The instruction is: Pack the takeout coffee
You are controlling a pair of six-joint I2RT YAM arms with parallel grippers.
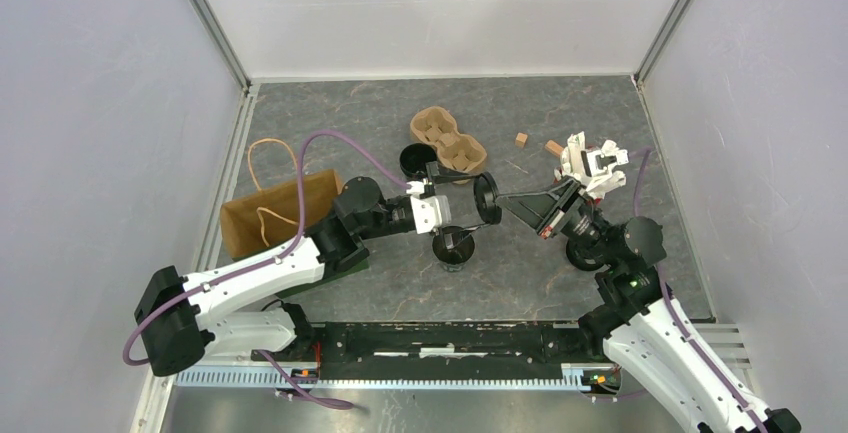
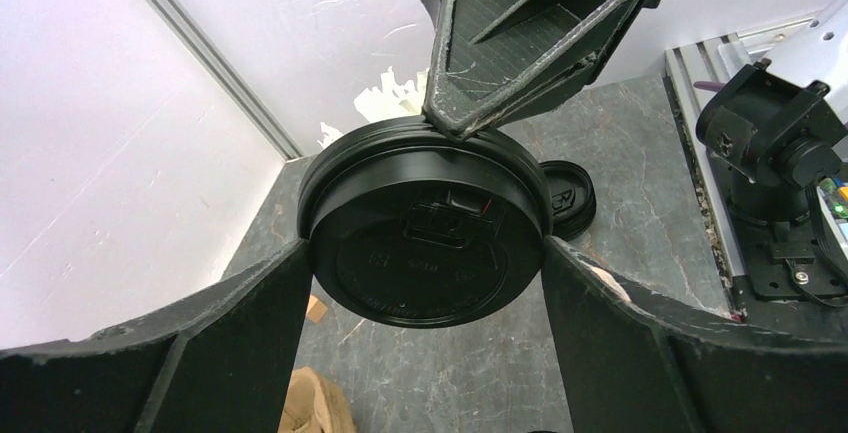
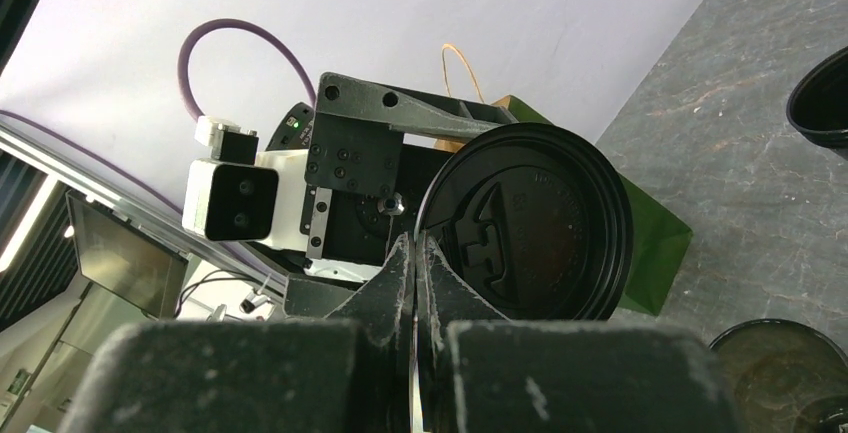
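The takeout coffee's black cup [image 1: 453, 246] stands uncovered on the table, dark liquid showing in it [image 3: 775, 373]. Its round black lid [image 1: 486, 198] hangs on edge in the air high above the table. My right gripper [image 1: 503, 198] is shut on the lid's rim [image 3: 414, 243], pinching it from the right. My left gripper [image 1: 478, 199] comes from the left with its fingers spread wide on either side of the lid [image 2: 430, 243]. Its fingertips [image 2: 300, 263] reach the lid's rim, and I cannot tell if they press it.
A brown paper bag [image 1: 280, 213] with string handles lies at the left. The brown pulp carrier tray [image 1: 448, 141] sits at the back, a black round piece [image 1: 418, 160] beside it. White sticks [image 1: 590, 163] and small wooden blocks [image 1: 520, 139] are at the back right.
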